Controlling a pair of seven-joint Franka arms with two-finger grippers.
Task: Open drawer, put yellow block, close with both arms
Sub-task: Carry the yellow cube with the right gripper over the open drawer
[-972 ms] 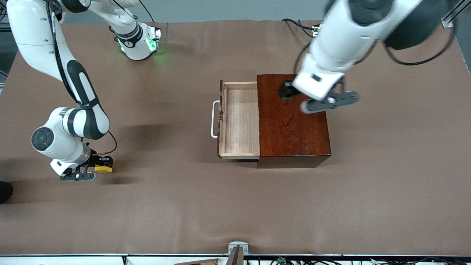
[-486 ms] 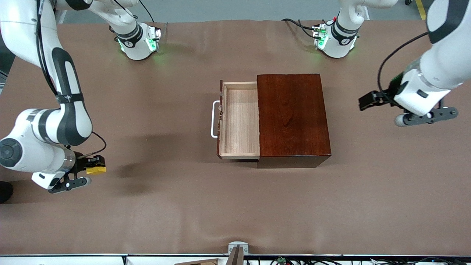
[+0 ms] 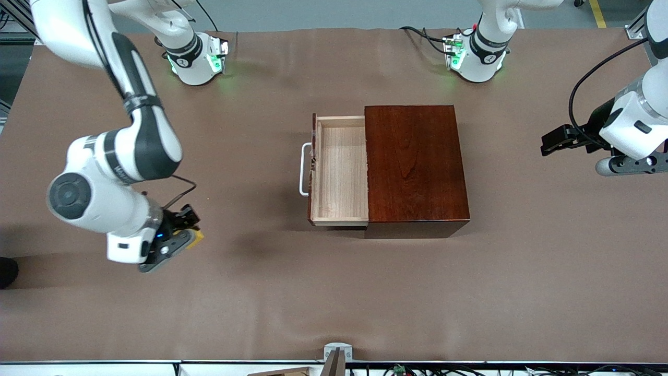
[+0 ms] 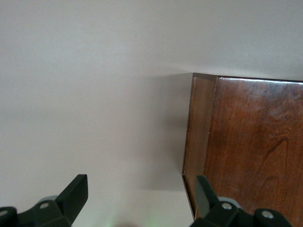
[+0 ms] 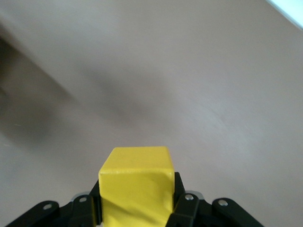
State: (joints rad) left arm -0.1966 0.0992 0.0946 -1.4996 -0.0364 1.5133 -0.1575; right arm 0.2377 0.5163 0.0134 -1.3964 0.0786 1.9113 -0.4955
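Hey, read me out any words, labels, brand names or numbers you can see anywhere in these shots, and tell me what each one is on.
No text can be read.
Right arm: small dark marking on its white band, too small to read.
Arm bases: small round marks, illegible.
Drawer, yellow block: no markings.

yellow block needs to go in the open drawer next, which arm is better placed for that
The right arm. Its hand is shut on the yellow block, in the air over the table toward the right arm's end. The drawer is pulled open. The left hand is open, holds nothing and waits beside the box.
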